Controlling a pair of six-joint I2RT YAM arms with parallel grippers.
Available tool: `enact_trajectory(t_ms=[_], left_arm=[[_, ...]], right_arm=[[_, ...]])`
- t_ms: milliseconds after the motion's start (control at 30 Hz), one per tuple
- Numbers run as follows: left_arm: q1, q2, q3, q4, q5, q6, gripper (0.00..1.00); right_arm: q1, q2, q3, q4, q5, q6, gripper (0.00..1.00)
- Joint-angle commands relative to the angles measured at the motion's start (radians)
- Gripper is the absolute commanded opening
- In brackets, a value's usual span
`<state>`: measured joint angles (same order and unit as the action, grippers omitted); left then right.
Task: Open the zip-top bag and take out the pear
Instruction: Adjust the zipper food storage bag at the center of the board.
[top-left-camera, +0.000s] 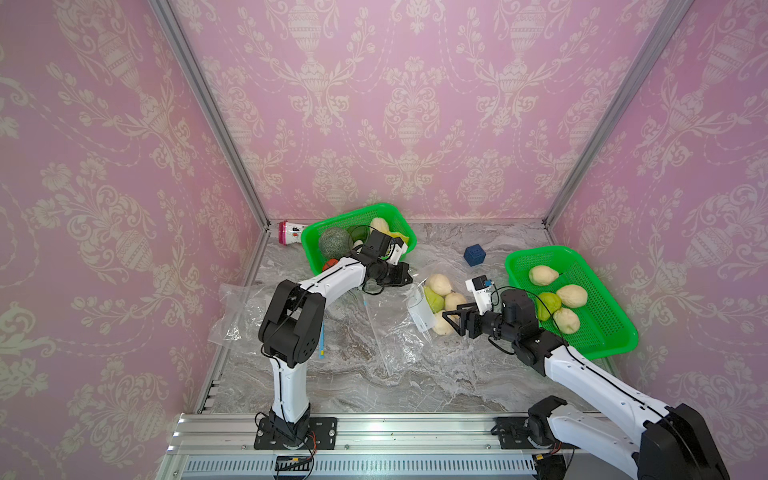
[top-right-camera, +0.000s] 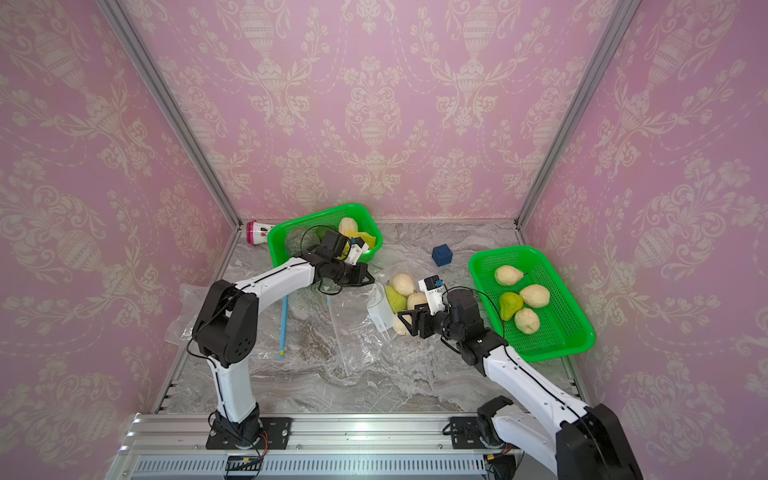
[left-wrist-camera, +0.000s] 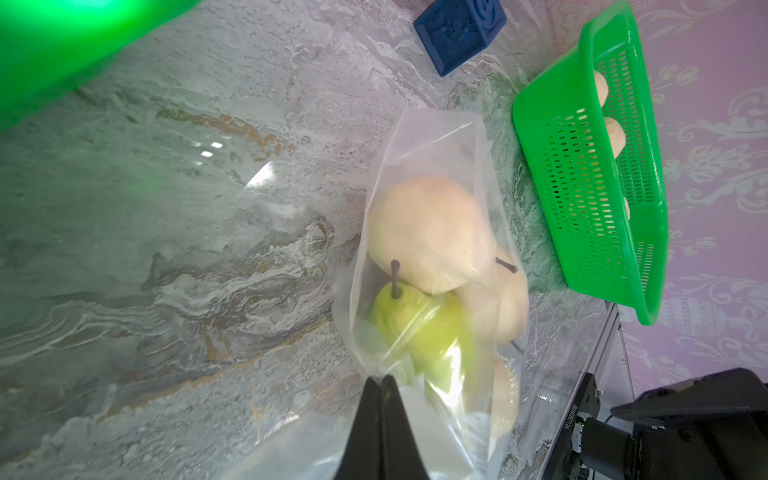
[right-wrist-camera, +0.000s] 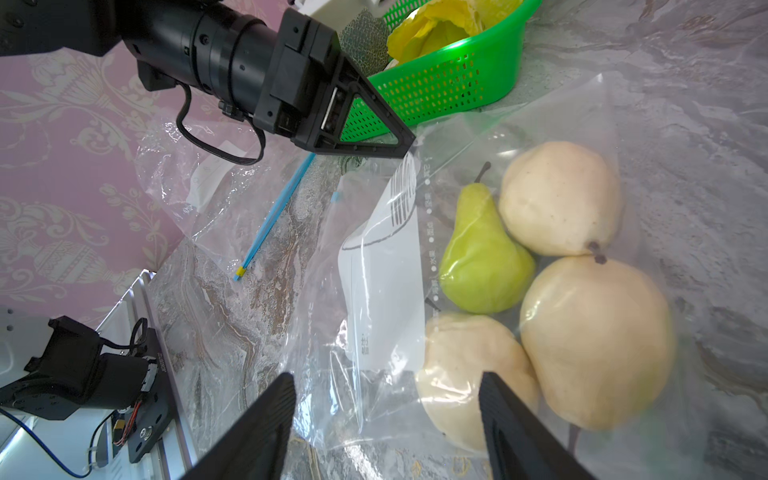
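A clear zip-top bag (top-left-camera: 419, 309) (top-right-camera: 380, 313) (left-wrist-camera: 436, 137) (right-wrist-camera: 382, 266) with a white label panel lies mid-table. Inside it are a green pear (top-left-camera: 433, 300) (left-wrist-camera: 419, 328) (right-wrist-camera: 482, 257) and three pale ones (top-left-camera: 438, 284) (right-wrist-camera: 557, 199). My left gripper (top-left-camera: 409, 279) (top-right-camera: 372, 277) (left-wrist-camera: 382, 378) (right-wrist-camera: 409, 143) is shut on the bag's thin film at its far edge. My right gripper (top-left-camera: 451, 318) (top-right-camera: 405, 320) (right-wrist-camera: 386, 376) is open at the bag's near end. One of its fingers (right-wrist-camera: 494, 395) lies beside the nearest pale pear (right-wrist-camera: 469, 370).
At the right stands a green basket (top-left-camera: 602, 332) (left-wrist-camera: 582, 166) with several pears. A second green basket (top-left-camera: 308, 249) (right-wrist-camera: 449, 83) of produce sits at the back. A blue cube (top-left-camera: 475, 254), a pink bottle (top-left-camera: 291, 232) and a flat empty bag (top-left-camera: 232, 307) with a blue zip strip (right-wrist-camera: 274, 216) are nearby.
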<state>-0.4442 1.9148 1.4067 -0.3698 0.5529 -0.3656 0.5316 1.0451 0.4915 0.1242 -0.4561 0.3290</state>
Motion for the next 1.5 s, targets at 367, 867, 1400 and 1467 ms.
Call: enact_trajectory(t_ms=[367,867,1400,1467], left_arm=[[0.044,-0.225,-0.218,-0.183,-0.027,0.142,0.00],[0.150,-0.471,-0.437,-0.254,-0.122,0.131,0.47],[0.160,-0.560,-0.604,-0.405,-0.121,0.030,0.56],[0.162,-0.542,-0.592,-0.417,-0.115,0.010,0.56]], right_arm=[[0.179,0.109,0.134,-0.079,0.198,-0.091,0.73],[0.305,0.065,0.101,-0.087,0.247,-0.232,0.75],[0.335,0.036,0.031,-0.020,0.299,-0.239,0.76],[0.333,0.025,0.022,-0.015,0.303,-0.237,0.76]])
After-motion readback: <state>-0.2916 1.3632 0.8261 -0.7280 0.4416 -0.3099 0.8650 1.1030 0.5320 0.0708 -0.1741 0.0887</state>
